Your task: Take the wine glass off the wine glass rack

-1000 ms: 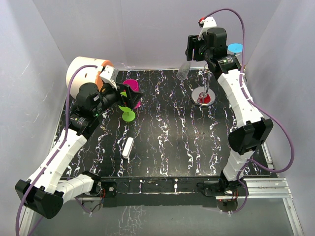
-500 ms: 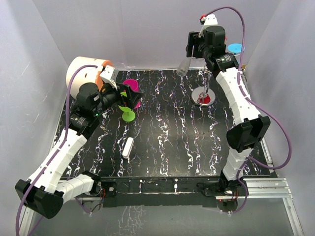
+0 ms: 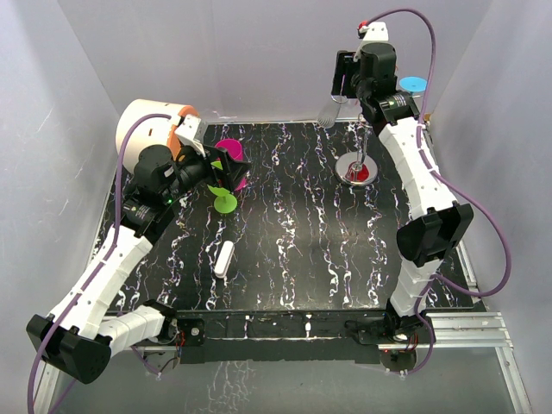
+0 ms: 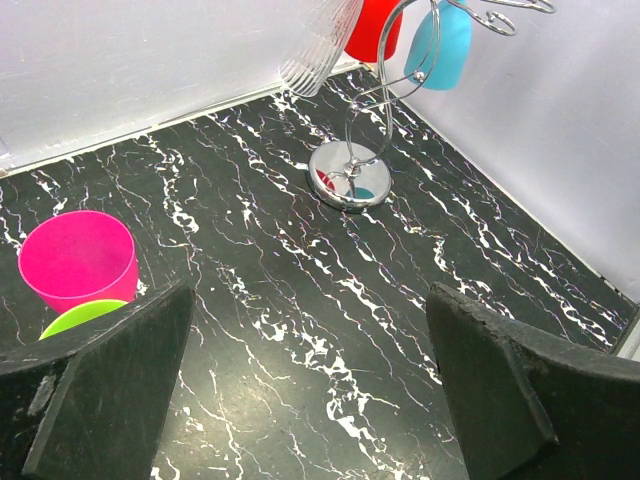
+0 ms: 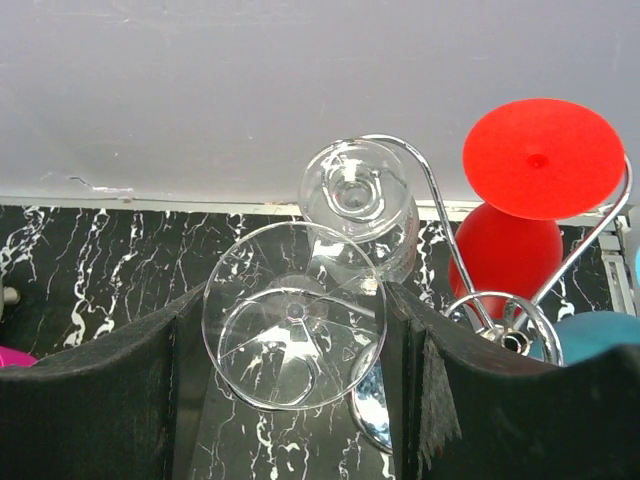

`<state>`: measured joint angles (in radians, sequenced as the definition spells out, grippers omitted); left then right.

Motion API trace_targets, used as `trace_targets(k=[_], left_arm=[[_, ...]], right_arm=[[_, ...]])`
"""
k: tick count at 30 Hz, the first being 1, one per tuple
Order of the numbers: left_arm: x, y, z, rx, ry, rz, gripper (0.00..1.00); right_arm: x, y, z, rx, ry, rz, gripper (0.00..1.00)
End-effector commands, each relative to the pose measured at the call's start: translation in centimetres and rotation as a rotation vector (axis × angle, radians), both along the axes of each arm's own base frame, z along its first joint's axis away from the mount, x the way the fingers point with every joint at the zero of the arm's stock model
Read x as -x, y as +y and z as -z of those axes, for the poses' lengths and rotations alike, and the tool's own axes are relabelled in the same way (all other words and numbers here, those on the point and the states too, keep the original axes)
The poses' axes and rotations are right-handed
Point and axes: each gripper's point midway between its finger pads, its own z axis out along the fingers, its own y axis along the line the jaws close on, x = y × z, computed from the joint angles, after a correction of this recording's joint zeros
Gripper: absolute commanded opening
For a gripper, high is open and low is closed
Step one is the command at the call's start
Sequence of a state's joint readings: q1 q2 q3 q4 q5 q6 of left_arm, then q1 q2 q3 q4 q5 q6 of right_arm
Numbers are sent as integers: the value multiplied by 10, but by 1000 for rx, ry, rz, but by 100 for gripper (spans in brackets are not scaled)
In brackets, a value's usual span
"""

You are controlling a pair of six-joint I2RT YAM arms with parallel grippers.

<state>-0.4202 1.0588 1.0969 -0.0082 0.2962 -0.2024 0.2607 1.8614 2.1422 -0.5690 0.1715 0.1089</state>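
The right fingers (image 5: 120,400) are closed around the foot of the wine glass (image 5: 295,330). It hangs upside down high above the desk (image 3: 285,233), just beside the wine glass rack (image 4: 345,185) (free of the wire or not, I cannot tell). It looks thin, slippery and fragile, so a gentle hold is best. The left fingers (image 4: 110,390) are wide open.

Right arm stretches high and far, right gripper (image 3: 344,84) jaws clamping the wine glass (image 5: 295,328); left arm crouches bent, left gripper (image 3: 226,166) jaws wide apart.
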Motion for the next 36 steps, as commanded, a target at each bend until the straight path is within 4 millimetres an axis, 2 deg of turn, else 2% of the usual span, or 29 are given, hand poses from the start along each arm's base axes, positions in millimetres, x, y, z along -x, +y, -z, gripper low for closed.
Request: trace_targets(k=[1,15,17,18,21,28,32,36], left_arm=[[2,1,-11,12,-37,2,99],[1,0,-8,11,-30,5,99],[1,0,-8,11,-29,6,99],[1,-1,-8,11,-28,7,99],[0,-1,-7,11,-25,8,99],[-3,-5,1,14,1,15,99],[-4,-11,8,39,50,33,99],[3,-19,26,107,170,58,99]], right_arm=[[6,-13,-47,-31,-114,63,50],[29,-31,-46,-2,-88,131,51],[30,-31,-40,-5,-74,128,51],[39,-33,-50,-15,-91,126,51],[50,-32,-49,-28,-84,113,50],[82,-19,-41,-103,-53,22,49],[100,-4,-45,-171,-55,-63,49],[115,16,-47,-239,-40,-169,48]])
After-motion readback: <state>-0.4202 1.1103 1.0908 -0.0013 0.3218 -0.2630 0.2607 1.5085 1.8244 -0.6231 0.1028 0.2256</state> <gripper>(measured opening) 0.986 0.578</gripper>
